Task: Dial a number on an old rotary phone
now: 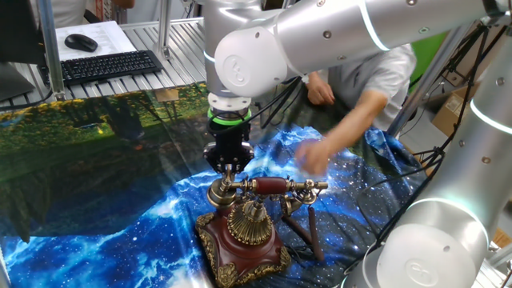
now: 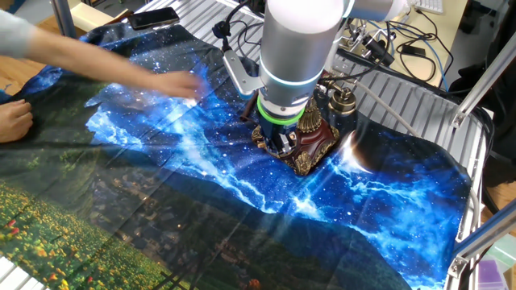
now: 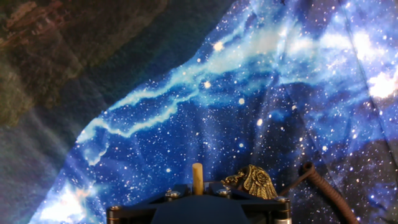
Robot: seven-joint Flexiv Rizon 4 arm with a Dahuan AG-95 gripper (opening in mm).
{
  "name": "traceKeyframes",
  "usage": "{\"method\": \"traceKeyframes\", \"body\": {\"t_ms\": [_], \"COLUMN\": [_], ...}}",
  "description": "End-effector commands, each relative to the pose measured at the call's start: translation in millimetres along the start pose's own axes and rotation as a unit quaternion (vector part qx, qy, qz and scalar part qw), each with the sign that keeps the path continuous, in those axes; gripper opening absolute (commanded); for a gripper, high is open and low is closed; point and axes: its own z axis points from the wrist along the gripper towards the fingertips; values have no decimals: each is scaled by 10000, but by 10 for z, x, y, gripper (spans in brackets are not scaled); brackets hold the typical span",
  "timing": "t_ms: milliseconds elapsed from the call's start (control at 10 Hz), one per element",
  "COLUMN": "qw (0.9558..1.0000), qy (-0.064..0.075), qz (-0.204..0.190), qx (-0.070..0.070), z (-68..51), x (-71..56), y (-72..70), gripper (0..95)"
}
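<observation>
The old rotary phone (image 1: 244,240) stands on the blue galaxy cloth, with a dark red-brown base, a brass dial dome (image 1: 250,222) and a brass handset with a reddish handle (image 1: 270,186) on its cradle. My gripper (image 1: 228,170) hangs just behind the handset's left end, behind the dial. In the other fixed view the arm hides most of the phone (image 2: 316,143), and the gripper (image 2: 278,145) is at its near side. In the hand view the gripper (image 3: 198,190) is shut on a thin wooden peg (image 3: 198,177); a brass part of the phone (image 3: 255,180) and its coiled cord (image 3: 318,183) show beside it.
A person's hand (image 1: 314,156) moves blurred over the cloth right of the phone; it also shows in the other fixed view (image 2: 173,82). A keyboard (image 1: 104,66) and mouse (image 1: 80,42) lie at the back. The lower part of my arm (image 1: 448,224) stands at the right. Cables (image 2: 387,48) lie behind the phone.
</observation>
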Motion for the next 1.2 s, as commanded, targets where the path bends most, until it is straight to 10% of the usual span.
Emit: {"method": "traceKeyframes", "body": {"t_ms": [100, 1200], "qw": [10000, 9998], "qy": [-22, -107], "qz": [14, 91], "qx": [14, 117], "z": [8, 60], "x": [-14, -67], "y": [14, 104], "gripper": [0, 0]}}
